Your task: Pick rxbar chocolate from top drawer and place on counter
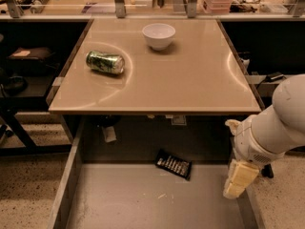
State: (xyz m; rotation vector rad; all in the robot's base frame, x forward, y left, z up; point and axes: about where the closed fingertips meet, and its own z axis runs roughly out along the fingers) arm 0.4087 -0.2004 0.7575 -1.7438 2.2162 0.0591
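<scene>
The rxbar chocolate (174,164) is a flat black bar with white print. It lies on the floor of the open top drawer (143,199), near the back and right of centre. The counter (190,80) is the beige tabletop above the drawer. My arm comes in from the right, and the gripper (237,179) hangs over the drawer's right wall, to the right of the bar and apart from it.
A crushed green soda can (105,62) lies on the counter's left side. A white bowl (158,35) stands at the back centre. Dark shelving flanks the counter on both sides. Paper tags (109,133) hang under the counter edge.
</scene>
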